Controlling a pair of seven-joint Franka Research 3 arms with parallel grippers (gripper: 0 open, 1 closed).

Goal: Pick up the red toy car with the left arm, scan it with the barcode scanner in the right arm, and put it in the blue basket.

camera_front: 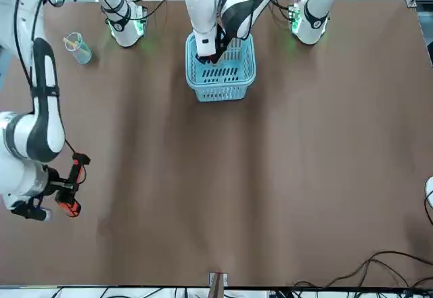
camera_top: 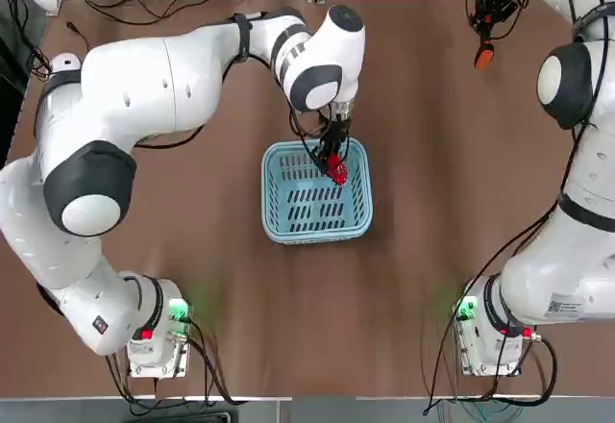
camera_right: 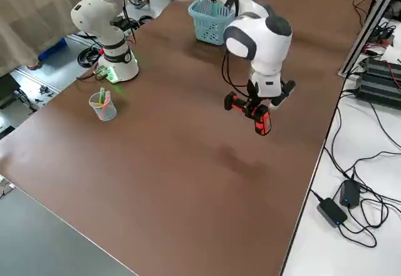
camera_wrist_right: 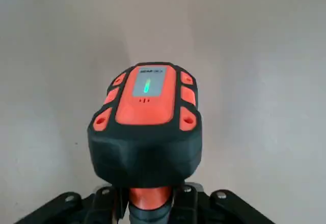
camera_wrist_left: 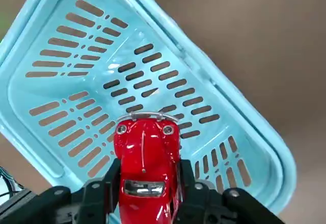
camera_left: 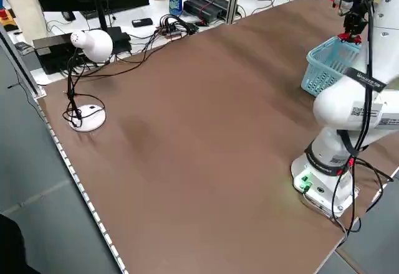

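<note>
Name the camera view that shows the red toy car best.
The left wrist view: the red toy car shows at the bottom centre of the frame, clamped in the left tool above the blue basket. The top view shows a small red spot. In the front view the arm hides it; the side views show at most a speck.

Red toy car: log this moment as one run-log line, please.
left pincer: shut on red toy car, over blue basket | right pincer: shut on barcode scanner, far table corner | car not released

Brown table (camera_top: pixel 432 173) — basket (camera_top: pixel 288 226); cup (camera_front: pixel 78 47)
</note>
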